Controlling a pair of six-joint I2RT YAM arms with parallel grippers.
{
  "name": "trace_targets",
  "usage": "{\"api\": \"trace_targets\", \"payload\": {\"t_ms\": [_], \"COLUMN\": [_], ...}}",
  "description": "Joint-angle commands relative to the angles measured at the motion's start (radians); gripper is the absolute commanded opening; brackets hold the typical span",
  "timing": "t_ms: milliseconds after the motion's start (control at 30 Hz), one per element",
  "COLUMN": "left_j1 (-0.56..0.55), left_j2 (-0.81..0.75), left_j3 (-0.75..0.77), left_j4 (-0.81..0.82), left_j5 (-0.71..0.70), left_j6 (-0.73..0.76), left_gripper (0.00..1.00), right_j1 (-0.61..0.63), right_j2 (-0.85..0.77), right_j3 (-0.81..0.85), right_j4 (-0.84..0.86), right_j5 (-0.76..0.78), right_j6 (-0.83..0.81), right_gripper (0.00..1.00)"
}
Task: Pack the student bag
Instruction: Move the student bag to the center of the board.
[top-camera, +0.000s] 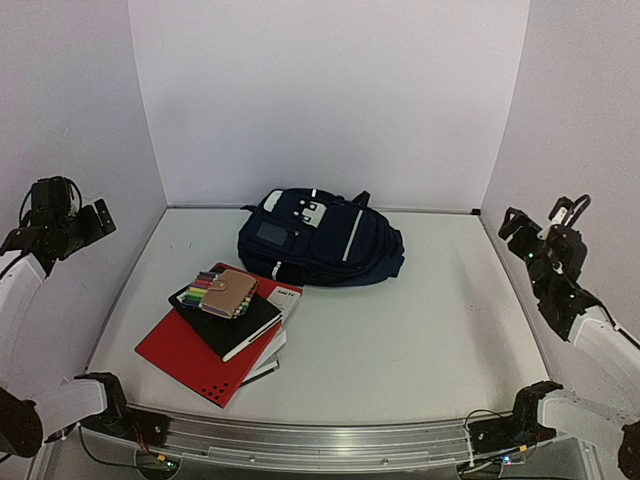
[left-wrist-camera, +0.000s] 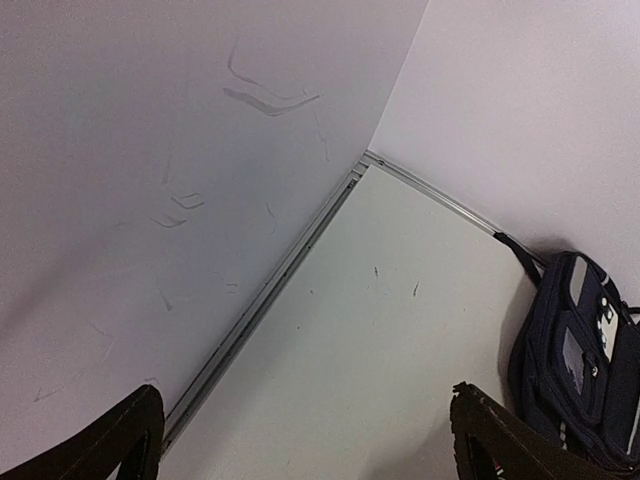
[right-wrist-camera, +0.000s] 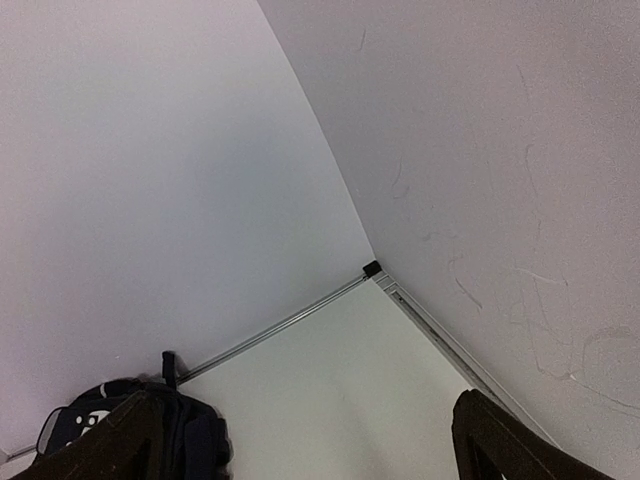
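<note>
The student bag (top-camera: 320, 240), dark navy with thin white stripes and white buckles, lies flat at the back middle of the table. It also shows at the right edge of the left wrist view as the bag (left-wrist-camera: 585, 360) and at the bottom left of the right wrist view as the bag (right-wrist-camera: 195, 440). My left gripper (top-camera: 98, 220) hangs raised by the left wall, open and holding nothing (left-wrist-camera: 310, 432). Raised by the right wall, my right gripper (top-camera: 516, 226) is open too, with only bare table between its fingers (right-wrist-camera: 310, 435). Both are well away from the bag.
In front of the bag to the left lies a stack: a red folder (top-camera: 190, 358), a white book (top-camera: 286, 298), a black notebook (top-camera: 228, 325), a tan pouch (top-camera: 229, 293) and coloured pens (top-camera: 204, 285). White walls enclose the table on three sides.
</note>
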Motion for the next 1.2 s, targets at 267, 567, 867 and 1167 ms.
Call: {"api": "trace_targets", "payload": {"t_ms": [267,567,867,1167], "left_j1": [-0.011,-0.073,-0.088,-0.088], "left_j2": [0.153,0.277,0.342,0.335], "left_j3": [0.158,0.12,0.111,0.12], "left_j4": [0.042,0.077,0.088,0.071], "left_j5": [0.121,0.266,0.392,0.372], "left_j6": [-0.029,-0.012,-0.01,0.016], "left_gripper": [0.99,0.99,1.0,1.0], "right_j1": [0.004,0.028,0.11,0.129], "right_j2": [0.237,0.629,1.025,1.253], "right_j3": [0.324,0.496,0.722,0.854], "right_j4": [-0.248,-0.259,-0.26,-0.258], "right_j5": [-0.241,-0.587,-0.677,-0.745], "right_j6": [-0.045,-0.008,0.054,0.11], "right_gripper": [0.98,0.98,0.91,0.64]}}
